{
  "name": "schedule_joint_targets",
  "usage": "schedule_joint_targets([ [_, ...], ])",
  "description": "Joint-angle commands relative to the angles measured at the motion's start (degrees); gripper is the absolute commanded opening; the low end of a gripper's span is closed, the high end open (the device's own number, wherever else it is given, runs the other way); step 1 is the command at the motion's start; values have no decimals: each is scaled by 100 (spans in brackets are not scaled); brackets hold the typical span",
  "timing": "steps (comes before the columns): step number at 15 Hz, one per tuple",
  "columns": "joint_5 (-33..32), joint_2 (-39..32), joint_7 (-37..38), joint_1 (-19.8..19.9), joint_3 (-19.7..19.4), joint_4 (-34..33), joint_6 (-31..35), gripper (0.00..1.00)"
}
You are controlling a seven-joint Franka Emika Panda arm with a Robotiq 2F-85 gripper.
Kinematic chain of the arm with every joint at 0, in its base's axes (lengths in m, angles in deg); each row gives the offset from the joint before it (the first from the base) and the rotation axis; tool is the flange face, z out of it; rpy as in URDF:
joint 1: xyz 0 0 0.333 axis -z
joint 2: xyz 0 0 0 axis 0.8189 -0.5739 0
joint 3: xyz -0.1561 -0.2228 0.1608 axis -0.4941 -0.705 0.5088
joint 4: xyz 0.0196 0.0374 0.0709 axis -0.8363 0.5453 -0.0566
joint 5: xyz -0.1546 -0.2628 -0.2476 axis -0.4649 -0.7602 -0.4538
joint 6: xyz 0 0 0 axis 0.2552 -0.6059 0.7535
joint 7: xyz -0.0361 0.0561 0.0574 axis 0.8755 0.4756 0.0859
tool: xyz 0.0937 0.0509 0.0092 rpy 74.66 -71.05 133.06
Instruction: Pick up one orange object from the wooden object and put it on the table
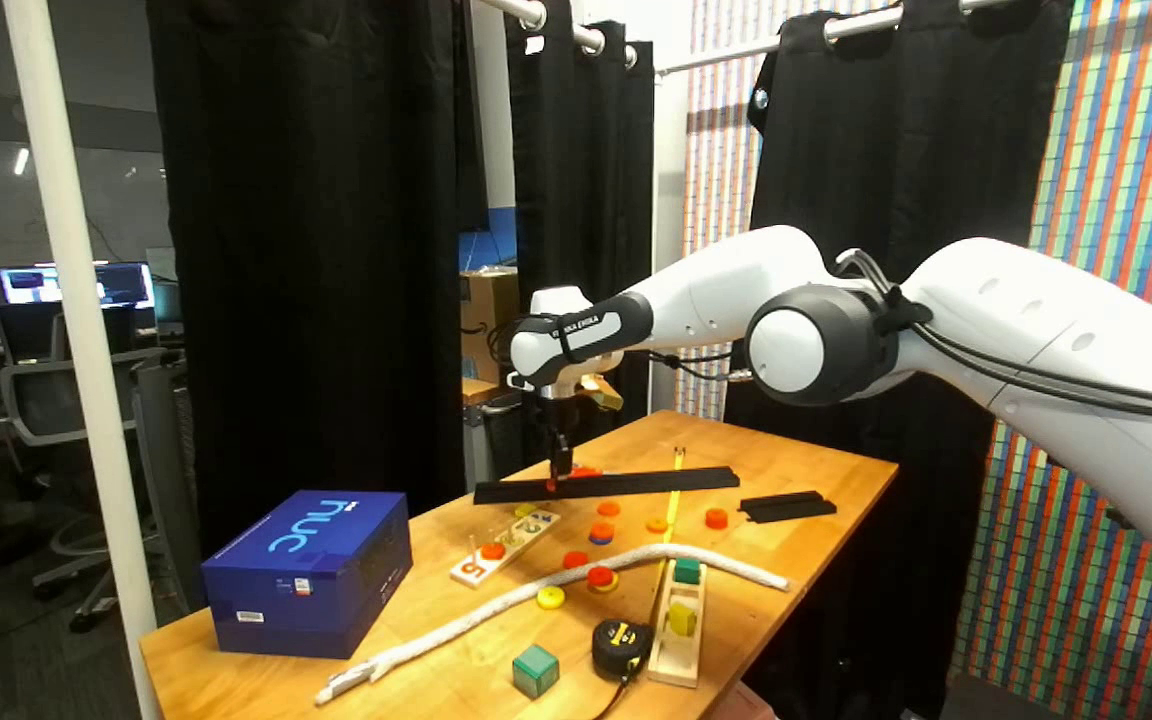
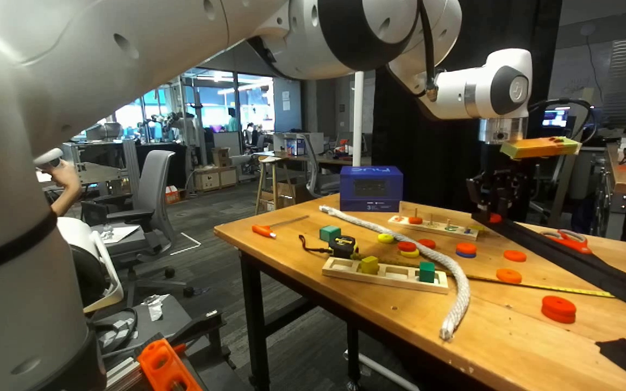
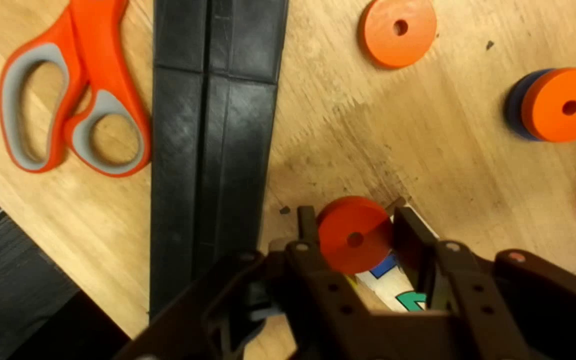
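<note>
Leftmost on the surface (image 1: 806, 462) in an exterior view stands the blue box (image 1: 306, 575), no part of the job as I read it; right of it lies the wooden board (image 1: 522, 541), with one orange disc (image 1: 493, 551) resting on it, which can stay since the task asks for a single piece. Next comes the tool (image 3: 355, 226), pinching the orange piece (image 3: 340, 244) between its fingers; in both exterior views that piece appears raised off the board, so I judge the picking half done. Seen from the wrist, the board's printed face shows under and beside the piece, so setting down remains. The black strip (image 1: 626, 484) runs on past the tool to the right, and farther over a red-orange stack (image 1: 716, 518) sits on the surface. Left to do, I think: bring the piece sideways off the board, lower it onto the surface, and let go
</note>
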Motion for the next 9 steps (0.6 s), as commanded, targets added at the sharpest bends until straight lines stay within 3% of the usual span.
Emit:
schedule_joint_targets([
  [1,129,57,-20,113,-10,-2,-133,25],
  [9,125,-37,-10,223,-21,84,-272,25],
])
